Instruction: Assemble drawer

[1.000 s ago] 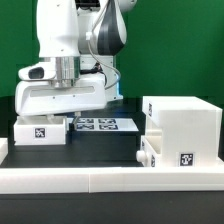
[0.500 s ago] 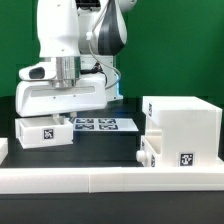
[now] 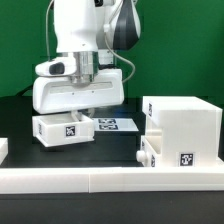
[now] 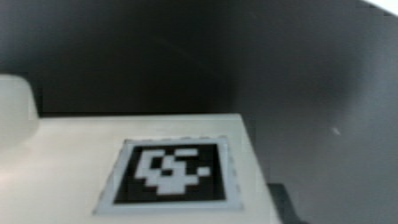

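My gripper (image 3: pixel 84 111) reaches down from the white hand onto a shallow white drawer tray (image 3: pixel 55 131) with a black-and-white tag (image 3: pixel 70 129), left of middle in the exterior view. It is shut on the tray's top edge; the fingertips are hidden behind the tray. The wrist view shows the tray's white face (image 4: pixel 71 150) and its tag (image 4: pixel 173 171) close up, with no fingers showing. The large boxy casing (image 3: pixel 185 122) stands at the exterior view's right. A second knobbed tray (image 3: pixel 152 152) sits in its lower part.
The marker board (image 3: pixel 113 124) lies flat on the dark table behind the held tray. A low white rail (image 3: pixel 100 180) edges the table's front. A small white piece (image 3: pixel 3 149) shows at the exterior view's left edge.
The arm has moved toward the exterior view's right, and the tray has gone with it, closer to the casing. The casing and its tray have not moved.
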You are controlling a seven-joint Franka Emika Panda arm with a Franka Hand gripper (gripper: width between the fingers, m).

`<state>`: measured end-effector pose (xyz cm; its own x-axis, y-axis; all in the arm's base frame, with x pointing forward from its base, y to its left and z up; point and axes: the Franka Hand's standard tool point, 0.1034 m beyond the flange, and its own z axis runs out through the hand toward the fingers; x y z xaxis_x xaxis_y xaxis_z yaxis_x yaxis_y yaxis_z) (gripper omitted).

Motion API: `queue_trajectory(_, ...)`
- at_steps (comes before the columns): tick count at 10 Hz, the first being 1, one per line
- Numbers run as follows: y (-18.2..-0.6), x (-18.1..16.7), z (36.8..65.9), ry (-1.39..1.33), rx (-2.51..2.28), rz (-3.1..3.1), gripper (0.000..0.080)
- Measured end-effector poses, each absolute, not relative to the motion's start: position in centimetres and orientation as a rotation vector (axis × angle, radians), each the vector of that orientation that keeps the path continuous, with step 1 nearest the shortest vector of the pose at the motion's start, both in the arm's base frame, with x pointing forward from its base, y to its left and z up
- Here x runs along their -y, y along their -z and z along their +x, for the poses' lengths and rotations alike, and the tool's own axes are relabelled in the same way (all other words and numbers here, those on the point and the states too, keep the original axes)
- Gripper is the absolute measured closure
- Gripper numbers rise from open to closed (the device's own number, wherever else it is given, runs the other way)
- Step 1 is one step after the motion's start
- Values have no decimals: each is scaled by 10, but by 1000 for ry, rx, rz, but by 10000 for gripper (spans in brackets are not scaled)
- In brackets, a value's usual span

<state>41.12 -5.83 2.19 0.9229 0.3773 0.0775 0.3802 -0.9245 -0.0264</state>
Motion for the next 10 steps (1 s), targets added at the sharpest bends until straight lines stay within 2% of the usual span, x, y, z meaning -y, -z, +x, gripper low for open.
queue_trajectory(3, -46, 50, 452, 34, 890, -2938, 757)
queue_trajectory(5, -54, 49, 465, -50, 918, -2892, 757)
queue_trajectory(8, -51, 49, 464, -39, 964, -2879, 757)
queue_trajectory(10, -51, 53, 466, -19, 1296, -2753, 757)
